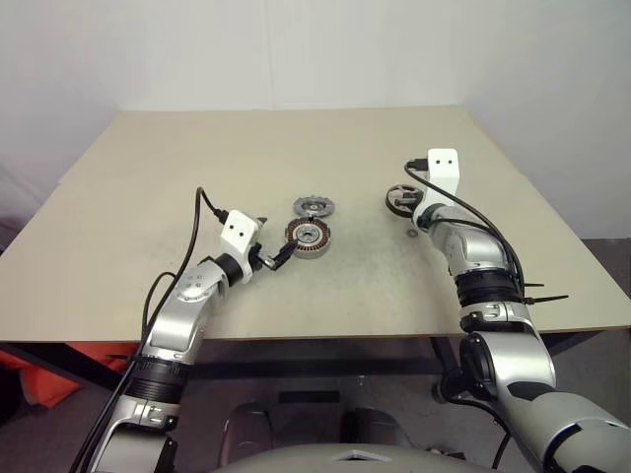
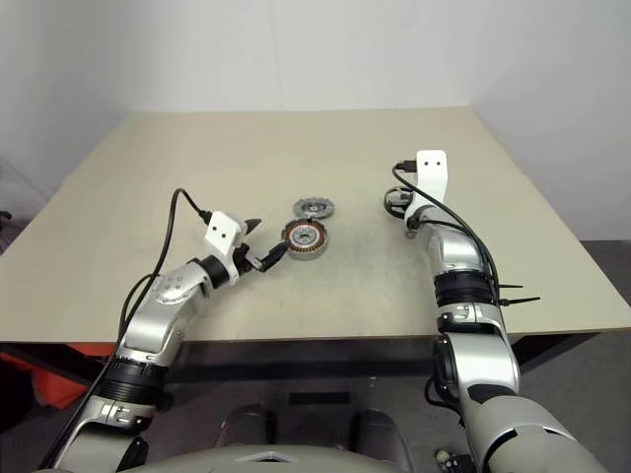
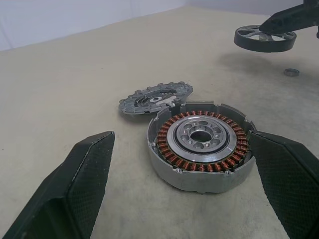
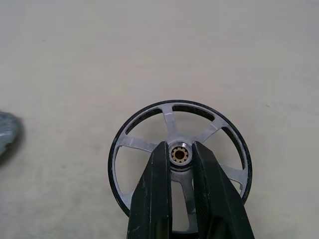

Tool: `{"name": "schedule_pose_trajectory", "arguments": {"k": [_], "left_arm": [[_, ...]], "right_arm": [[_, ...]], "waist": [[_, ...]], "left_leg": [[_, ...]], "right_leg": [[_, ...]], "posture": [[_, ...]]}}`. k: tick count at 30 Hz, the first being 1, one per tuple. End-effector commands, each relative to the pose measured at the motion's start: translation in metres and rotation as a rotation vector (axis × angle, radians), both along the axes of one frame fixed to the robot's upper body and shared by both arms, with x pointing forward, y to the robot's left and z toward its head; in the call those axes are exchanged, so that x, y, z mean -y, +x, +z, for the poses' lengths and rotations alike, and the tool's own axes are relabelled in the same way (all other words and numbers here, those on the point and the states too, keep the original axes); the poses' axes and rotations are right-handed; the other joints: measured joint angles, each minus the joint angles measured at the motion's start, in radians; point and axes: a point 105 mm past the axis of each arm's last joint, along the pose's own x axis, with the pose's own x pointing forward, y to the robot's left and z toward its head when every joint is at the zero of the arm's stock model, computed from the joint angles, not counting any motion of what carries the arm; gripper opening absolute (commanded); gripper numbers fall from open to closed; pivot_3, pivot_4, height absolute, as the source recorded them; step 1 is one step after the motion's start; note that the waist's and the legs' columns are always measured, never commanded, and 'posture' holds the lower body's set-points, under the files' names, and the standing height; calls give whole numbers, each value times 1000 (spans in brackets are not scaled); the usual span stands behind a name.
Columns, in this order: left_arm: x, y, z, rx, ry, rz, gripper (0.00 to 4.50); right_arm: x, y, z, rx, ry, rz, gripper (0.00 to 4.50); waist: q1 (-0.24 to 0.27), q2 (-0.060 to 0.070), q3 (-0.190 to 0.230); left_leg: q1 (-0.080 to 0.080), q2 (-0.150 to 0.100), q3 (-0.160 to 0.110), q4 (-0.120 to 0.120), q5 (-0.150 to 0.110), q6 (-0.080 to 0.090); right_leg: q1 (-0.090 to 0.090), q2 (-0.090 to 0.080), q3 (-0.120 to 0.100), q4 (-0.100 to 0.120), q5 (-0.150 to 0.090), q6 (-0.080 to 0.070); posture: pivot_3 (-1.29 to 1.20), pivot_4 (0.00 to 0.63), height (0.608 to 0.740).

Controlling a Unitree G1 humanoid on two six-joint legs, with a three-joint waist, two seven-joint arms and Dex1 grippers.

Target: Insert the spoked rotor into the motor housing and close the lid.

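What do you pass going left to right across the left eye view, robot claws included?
Left claw → motor housing → spoked rotor, held by the right claw at its hub.

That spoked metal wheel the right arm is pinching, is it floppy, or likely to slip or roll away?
Probably stiff: the wheel looks like solid metal with thin spokes. The right fingers pinch only its small hub, so it could perhaps swivel or slip. It hangs above the table, and being round, it might roll on its edge if dropped.

The motor housing (image 1: 308, 236) is set mid-frame on the worktop (image 1: 148, 187), the lid (image 1: 314, 207) touching just above it, the spoked rotor (image 1: 402, 200) well right.
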Motion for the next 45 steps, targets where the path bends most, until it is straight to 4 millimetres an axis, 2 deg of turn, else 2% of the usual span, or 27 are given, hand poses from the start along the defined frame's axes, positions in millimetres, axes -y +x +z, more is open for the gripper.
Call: {"name": "schedule_pose_trajectory", "arguments": {"k": [1, 7, 10, 15, 18, 22, 24, 26, 31, 33, 35, 38, 45], "left_arm": [[2, 0, 14, 64, 5, -13, 4500], [2, -1, 13, 63, 8, -10, 4500], [1, -1, 13, 62, 9, -8, 4500], [0, -2, 11, 57, 8, -7, 4500], [-2, -2, 10, 52, 8, -3, 4500], [-20, 1, 10, 51, 25, 46, 4500], [-36, 3, 11, 51, 40, 86, 4500], [-57, 4, 11, 50, 61, 136, 4500], [-122, -3, 17, 52, 142, 279, 4500], [-133, -6, 19, 54, 158, 302, 4500], [-134, -9, 21, 59, 155, 313, 4500], [-126, -12, 18, 55, 140, 309, 4500], [-113, -11, 13, 42, 123, 282, 4500]], "right_arm": [[-4, 2, 21, 56, -9, 17, 259], [-44, -10, 21, 41, 41, 232, 259], [-57, -18, 24, 35, 52, 316, 259], [-89, -38, 47, 107, 89, 543, 259], [-111, -53, 54, 116, 107, 673, 259], [-140, -84, 50, 68, 118, 875, 259], [-152, -104, 44, 34, 101, 992, 259], [-160, -115, 39, 9, 93, 1058, 259], [-167, -121, 33, -27, 69, 1123, 259], [-166, -122, 30, -43, 67, 1135, 259], [-159, -124, 21, -81, 44, 1131, 259], [-140, -128, 9, -140, 21, 1108, 259], [-121, -133, -9, -210, -15, 1078, 259]], "waist": [[0, 0, 0], [0, 0, 0], [1, 0, 0], [3, 0, 0], [2, 0, 0], [4, 0, 0], [5, 0, 0], [3, 0, 0], [2, 0, 0], [3, 0, 0], [9, -1, 0], [14, -1, 0], [4, -3, 1]], "left_leg": [[0, 0, 0, 0, 0, 0], [0, 0, 0, -1, 0, 0], [0, 1, 0, -1, 0, 0], [0, 1, 0, -1, 0, 0], [0, 1, 0, -1, 0, 0], [0, 1, 0, -1, 0, 0], [0, 1, 0, -1, 0, 0], [0, 1, 0, -1, 0, 0], [1, 1, -1, -1, 0, 0], [1, 1, -1, -1, 0, 0], [1, 1, -1, -1, 0, 0], [1, 0, -2, -1, -1, 1], [2, 1, -2, -1, 0, 1]], "right_leg": [[0, 0, 0, 0, 0, 0], [0, 0, 0, 0, 0, 0], [0, 0, 0, 0, 0, 0], [0, 0, 1, 0, 0, 0], [0, 0, 1, 0, 0, 0], [0, 0, 1, 0, 0, 0], [0, 0, 1, -1, 0, 0], [0, 0, 1, -1, 0, 1], [0, 1, 1, -1, 0, 1], [0, 0, 1, -1, -1, 1], [1, 0, 1, -1, -1, 1], [3, -1, 1, -2, -2, 3], [2, 1, 2, -1, -2, 3]], "posture": [[0, 0, 740], [0, 0, 740], [0, 0, 740], [0, 0, 740], [0, 0, 740], [0, 0, 740], [0, 0, 740], [0, 0, 740], [0, 0, 740], [0, 0, 740], [0, 0, 740], [0, 0, 740], [0, 0, 740]]}}
